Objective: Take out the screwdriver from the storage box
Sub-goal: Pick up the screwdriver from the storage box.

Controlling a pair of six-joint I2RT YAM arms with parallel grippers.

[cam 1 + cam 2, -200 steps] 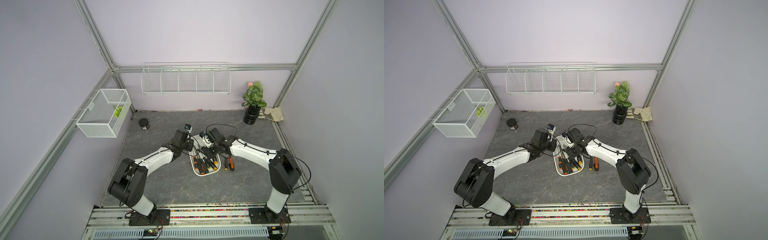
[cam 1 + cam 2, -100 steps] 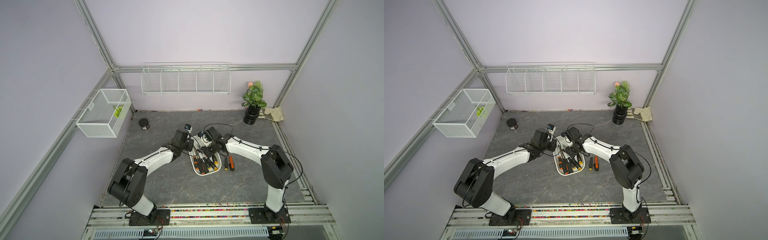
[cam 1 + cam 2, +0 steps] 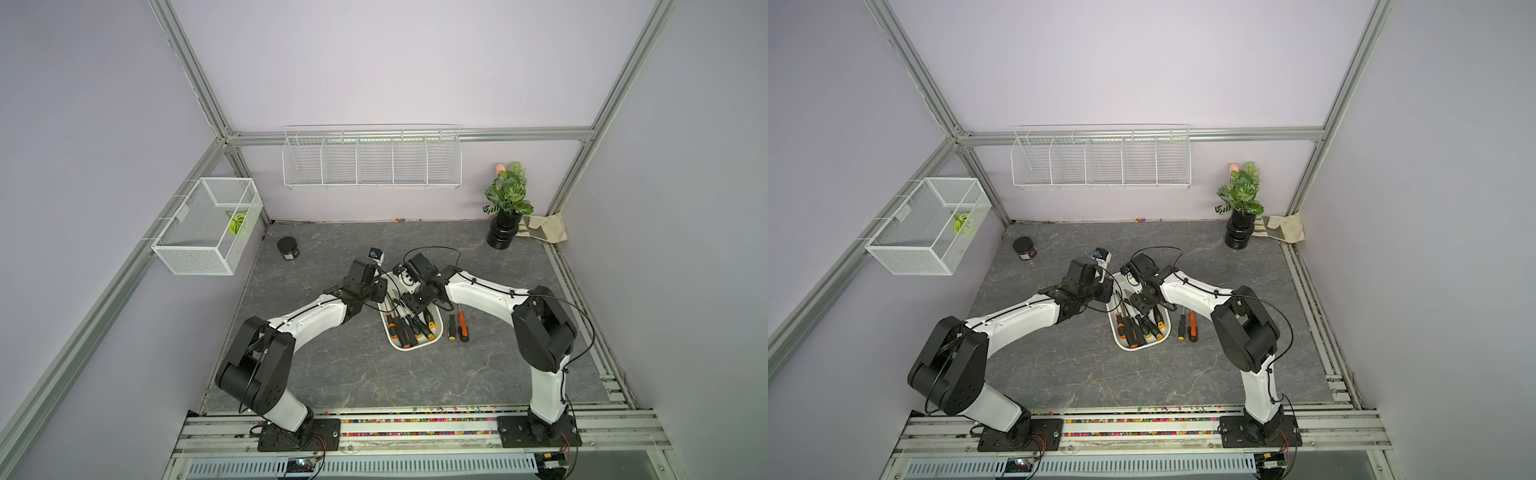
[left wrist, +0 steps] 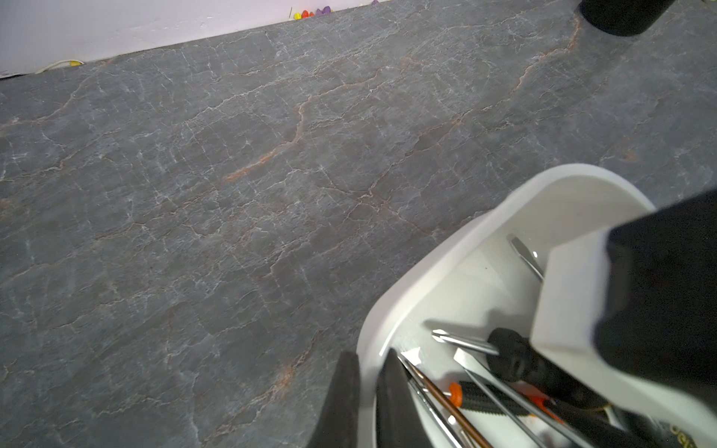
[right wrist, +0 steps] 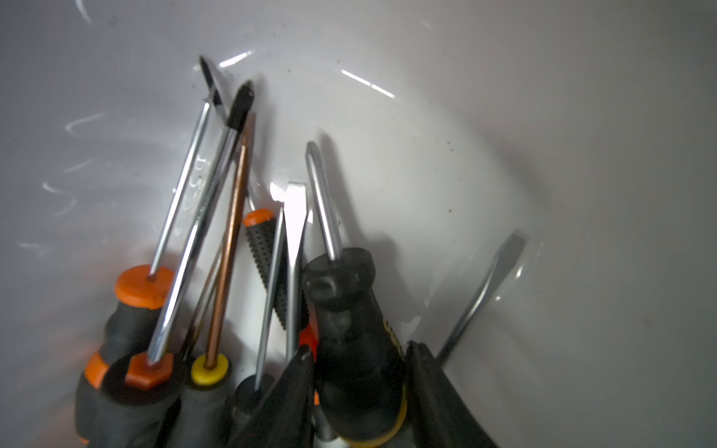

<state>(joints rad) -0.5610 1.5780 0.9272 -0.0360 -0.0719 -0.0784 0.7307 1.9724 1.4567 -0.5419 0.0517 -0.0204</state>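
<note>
Inside storage box (image 5: 504,116), black screwdriver (image 5: 349,329) btwn right pincer (image 5: 361,349) jaws.

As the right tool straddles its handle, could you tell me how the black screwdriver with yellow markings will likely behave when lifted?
The black screwdriver is probably rigid: steel shaft, solid moulded handle. Its waisted handle should resist slipping between the right tool's fingers. A flat blade lies beside it in the storage box, so lifting may nudge that along.
</note>
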